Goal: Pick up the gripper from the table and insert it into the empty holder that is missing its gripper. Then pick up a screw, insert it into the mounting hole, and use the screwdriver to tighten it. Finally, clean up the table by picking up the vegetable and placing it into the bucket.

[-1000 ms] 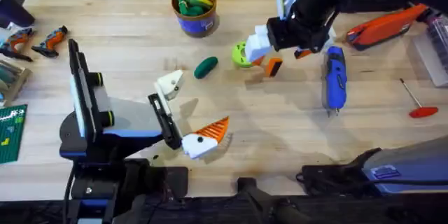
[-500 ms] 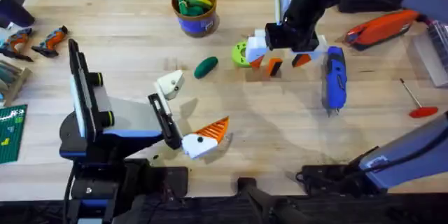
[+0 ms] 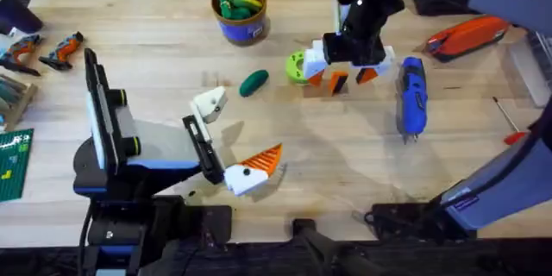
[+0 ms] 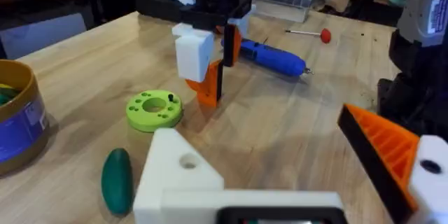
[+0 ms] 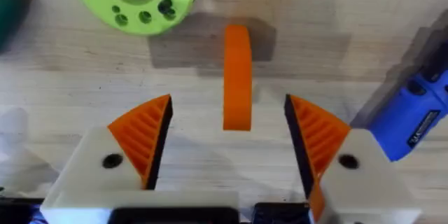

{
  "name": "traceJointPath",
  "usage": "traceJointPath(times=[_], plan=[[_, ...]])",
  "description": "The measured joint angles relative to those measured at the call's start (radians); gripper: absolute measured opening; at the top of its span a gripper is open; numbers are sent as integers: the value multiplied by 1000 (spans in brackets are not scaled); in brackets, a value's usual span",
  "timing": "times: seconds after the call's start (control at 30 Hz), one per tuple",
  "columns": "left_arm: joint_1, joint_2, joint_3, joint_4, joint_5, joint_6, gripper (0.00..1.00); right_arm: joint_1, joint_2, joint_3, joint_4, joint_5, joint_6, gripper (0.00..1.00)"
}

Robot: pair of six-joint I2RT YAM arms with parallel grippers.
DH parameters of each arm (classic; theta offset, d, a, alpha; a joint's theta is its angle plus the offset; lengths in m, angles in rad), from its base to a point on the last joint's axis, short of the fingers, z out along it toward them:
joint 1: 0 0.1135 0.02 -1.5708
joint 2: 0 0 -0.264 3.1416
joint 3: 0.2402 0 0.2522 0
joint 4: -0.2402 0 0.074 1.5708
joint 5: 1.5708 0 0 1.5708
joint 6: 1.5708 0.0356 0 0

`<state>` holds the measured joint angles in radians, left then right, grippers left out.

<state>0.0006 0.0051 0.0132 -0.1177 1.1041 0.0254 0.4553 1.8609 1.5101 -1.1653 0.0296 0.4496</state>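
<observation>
- The table (image 3: 155, 26) under me is light wood, matt, with fine grain.
- My right gripper (image 5: 227, 136) has white smooth plastic mounts and orange ribbed pads (image 5: 143, 129).
- The loose gripper (image 5: 237, 77) looks smooth orange plastic.
- The screwdriver (image 4: 269, 56) is glossy blue plastic.

- Orange finger piece (image 5: 237, 77): upright on the tabletop (image 3: 345, 164), at 1 o'clock.
- White holder (image 3: 210, 102): left of centre, no orange tip.
- Blue screwdriver (image 3: 411, 95): flat at 3 o'clock.
- Green vegetable (image 3: 254, 82): near centre.
- Blue bucket (image 3: 240, 13): upright at 12 o'clock.
</observation>
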Motion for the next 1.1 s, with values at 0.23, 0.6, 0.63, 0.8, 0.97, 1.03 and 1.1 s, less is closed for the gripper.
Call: traceJointPath(times=[0.23,0.6,0.63,0.8,0.97,1.03,1.1], plan=[[0,0,0,0,0,0,985,0,2,0,10,0,0,820],[0,0,0,0,0,0,985,-3,2,-48,65,0,0,818],[0,0,0,0,0,0,985,-4,2,-48,65,0,0,815],[0,0,0,0,0,0,985,-21,2,-48,64,0,0,812],[0,0,0,0,0,0,985,-32,0,-48,58,1,0,807],[0,0,0,0,0,0,985,-32,-1,-48,52,1,-1,775],[0,0,0,0,0,0,985,-32,-1,-49,50,1,0,697]])
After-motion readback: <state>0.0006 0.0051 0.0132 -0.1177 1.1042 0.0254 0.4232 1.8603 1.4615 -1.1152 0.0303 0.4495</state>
